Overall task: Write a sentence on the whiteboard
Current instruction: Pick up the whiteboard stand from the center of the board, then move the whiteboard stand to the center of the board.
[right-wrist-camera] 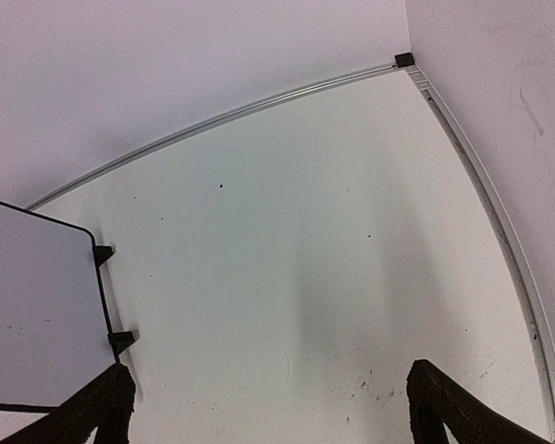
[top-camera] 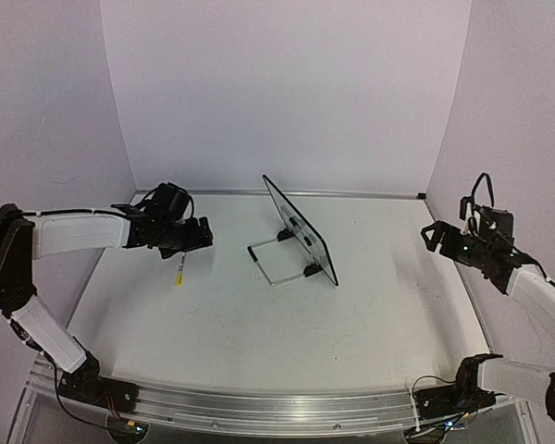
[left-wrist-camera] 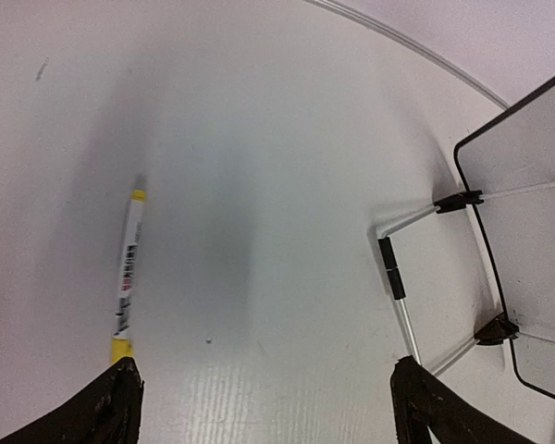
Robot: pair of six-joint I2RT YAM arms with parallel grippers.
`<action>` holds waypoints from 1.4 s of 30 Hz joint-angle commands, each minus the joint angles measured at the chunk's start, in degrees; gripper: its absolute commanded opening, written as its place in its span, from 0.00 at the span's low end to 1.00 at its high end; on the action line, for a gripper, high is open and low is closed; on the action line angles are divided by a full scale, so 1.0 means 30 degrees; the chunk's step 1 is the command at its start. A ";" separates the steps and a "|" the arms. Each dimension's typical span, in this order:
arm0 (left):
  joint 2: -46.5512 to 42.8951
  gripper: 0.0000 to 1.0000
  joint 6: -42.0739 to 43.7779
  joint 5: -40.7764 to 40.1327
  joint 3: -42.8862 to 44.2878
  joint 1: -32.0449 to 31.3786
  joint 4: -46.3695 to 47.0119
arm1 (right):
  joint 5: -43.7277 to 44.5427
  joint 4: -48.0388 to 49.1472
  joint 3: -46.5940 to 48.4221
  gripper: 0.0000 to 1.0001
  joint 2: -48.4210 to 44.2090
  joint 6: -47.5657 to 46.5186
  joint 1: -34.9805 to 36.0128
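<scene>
We see a white marker (top-camera: pixel 180 269) with yellow ends and dark print on its barrel, lying flat on the white table (top-camera: pixel 259 333) (left of centre), well apart from the metal strip (top-camera: pixel 351 193) along the back wall (top-camera: pixel 287 92).

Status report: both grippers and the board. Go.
Left gripper open, marker lying on table below it. Right gripper open, empty. Whiteboard upright on its stand, no writing visible. Nothing in the way.

whiteboard (top-camera: pixel 301 229) | black-framed, rounded corners | propped upright on 2 clip feet | mid-table, angled
</scene>
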 commanded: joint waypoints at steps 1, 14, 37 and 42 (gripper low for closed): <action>0.3000 0.87 -0.1223 0.0272 0.3038 -0.1589 0.1383 | -0.0299 0.0176 -0.0244 0.98 0.0305 0.0261 0.0148; 1.0004 0.57 -0.1266 0.1407 0.8800 -0.2775 0.0702 | -0.0914 0.0937 -0.0396 0.98 0.0977 0.0648 0.0156; 1.3516 0.29 -0.0251 0.1164 1.1667 -0.2768 -0.0674 | -0.1642 0.1564 -0.0211 0.98 0.1972 0.0900 0.0153; 1.3899 0.22 -0.0032 0.0650 1.2054 -0.2740 -0.1300 | -0.1684 0.1588 -0.0254 0.98 0.1949 0.0905 0.0153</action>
